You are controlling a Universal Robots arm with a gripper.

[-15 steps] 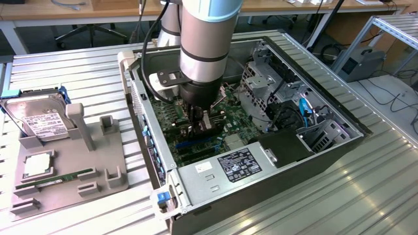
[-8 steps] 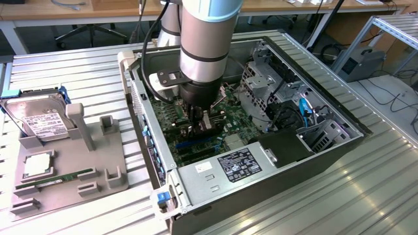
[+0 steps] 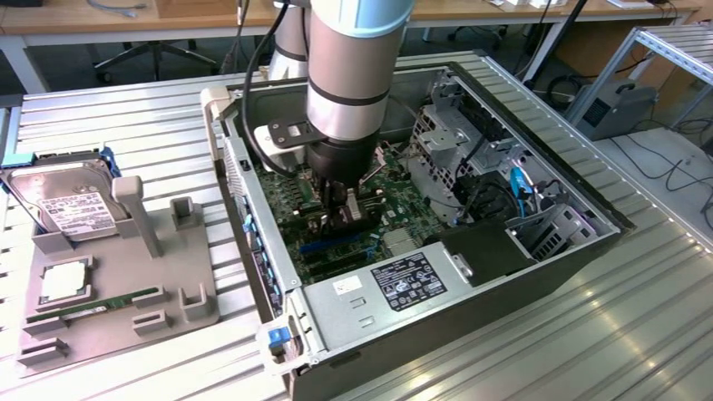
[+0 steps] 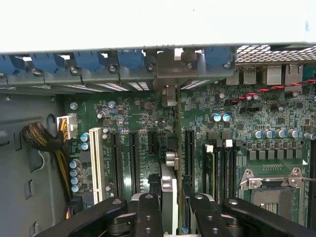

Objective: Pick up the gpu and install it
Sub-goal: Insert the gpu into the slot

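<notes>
While the jaws grip the gpu [image 4: 169, 197] edge-on above the motherboard [image 4: 148, 118] slots inside the computer case [image 3: 579, 251], it is picked up but seemingly not yet seated.

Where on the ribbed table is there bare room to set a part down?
Bare ribbed table lies behind the grey parts tray, and more to the exterior view's right of the computer case. Crowded: the tray itself and the case interior, where the end effector holds the gpu.

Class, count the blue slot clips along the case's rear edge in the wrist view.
5 blue clips: four side by side, the fifth past the gpu's bracket; another may hide behind it.
</notes>
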